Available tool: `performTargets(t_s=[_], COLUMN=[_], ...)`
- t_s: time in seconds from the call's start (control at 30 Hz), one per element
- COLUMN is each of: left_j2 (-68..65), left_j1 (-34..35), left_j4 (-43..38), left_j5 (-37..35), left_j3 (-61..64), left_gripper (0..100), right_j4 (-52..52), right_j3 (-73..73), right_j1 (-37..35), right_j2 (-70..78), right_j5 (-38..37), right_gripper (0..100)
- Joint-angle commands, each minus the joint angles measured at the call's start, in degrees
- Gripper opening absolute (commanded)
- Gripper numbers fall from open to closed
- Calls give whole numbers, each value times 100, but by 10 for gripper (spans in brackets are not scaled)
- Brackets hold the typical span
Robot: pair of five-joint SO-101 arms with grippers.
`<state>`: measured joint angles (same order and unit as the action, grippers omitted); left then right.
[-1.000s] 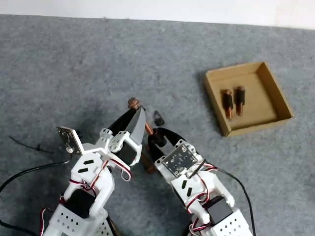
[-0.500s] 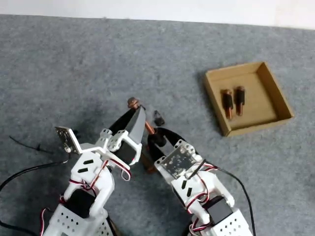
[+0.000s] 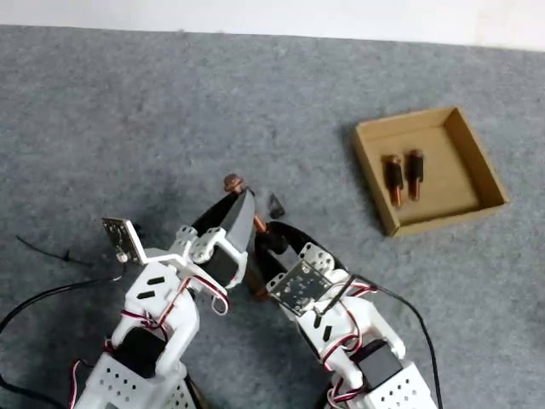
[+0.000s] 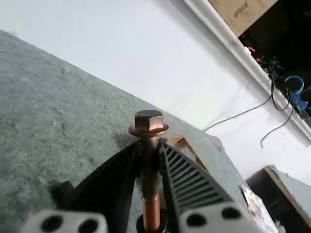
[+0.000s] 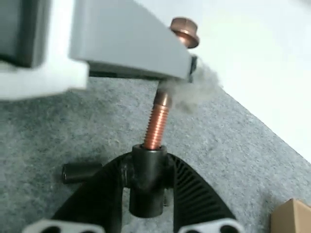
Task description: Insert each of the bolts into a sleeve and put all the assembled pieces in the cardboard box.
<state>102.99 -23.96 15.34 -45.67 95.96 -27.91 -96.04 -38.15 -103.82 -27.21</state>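
Bolt (image 3: 232,182) is held by left gripper (image 3: 237,200), just beside right gripper (image 3: 274,240); two assembled pieces (image 3: 394,177) are seen inside cardboard box (image 3: 372,181). Left wrist: bolt is clamped just below its head. Right wrist: sleeve (image 5: 146,182) is clamped by right gripper, with the bolt tip set in its mouth.

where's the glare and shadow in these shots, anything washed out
High view: even light, a soft shadow on the mat, no glare. Left wrist view: a small highlight on the bolt head, bright wall behind. Right wrist view: the bolt's threads gleam above the sleeve; the wall is nearly white.
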Motion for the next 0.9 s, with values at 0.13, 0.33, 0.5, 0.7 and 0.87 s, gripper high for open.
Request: performTargets(t_s=[0.13,0.33,0.5,0.7,0.87], left_j2=[145,145,154,154,154], left_j1=[4,-48,-532,-585,-585], left_j4=[44,255,492,563,651], left_j5=[-18,-18,563,695,703], left_j3=[119,119,119,119,119], left_gripper=[7,6,6,6,7], right_j4=[119,136,154,154,268], right_j3=[-725,-734,-743,-743,-752], right_j1=[-40,127,303,347,435], right_j2=[-145,-145,-145,-145,-145], right_j5=[-70,-26,-18,-18,-18], right_gripper=[4,4,4,4,4])
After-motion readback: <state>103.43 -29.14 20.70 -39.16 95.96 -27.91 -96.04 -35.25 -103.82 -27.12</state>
